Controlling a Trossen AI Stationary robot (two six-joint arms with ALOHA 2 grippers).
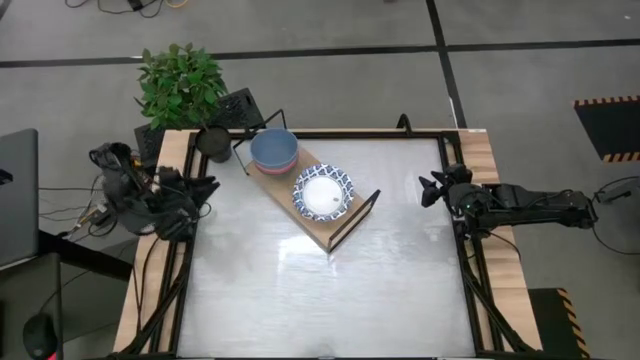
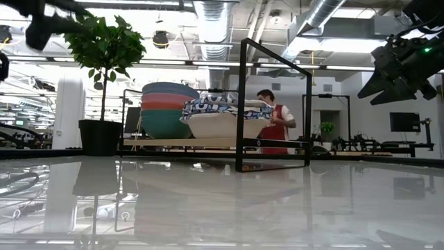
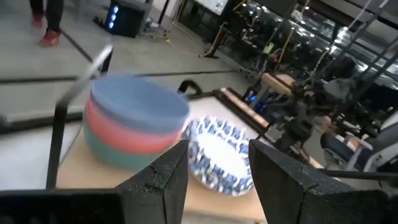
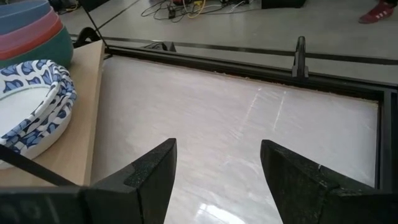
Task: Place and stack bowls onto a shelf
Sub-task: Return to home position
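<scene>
Left gripper (image 1: pixel 203 188): fingers apart, nothing held, at the left edge of the table (image 1: pixel 400 290). Right gripper (image 1: pixel 430 188): wide open, also empty, at the right edge. Shelf (image 4: pixel 84 124) lies between them, long axis diagonal from back-left toward table centre. Plain bowl stack (image 1: pixel 273 150) sits on its back-left end, nearer the left arm. Patterned bowls (image 1: pixel 323 192) are nested just beside it, mid-board. Both grippers are well apart from the shelf, so I judge the retreat needs no detour.
</scene>
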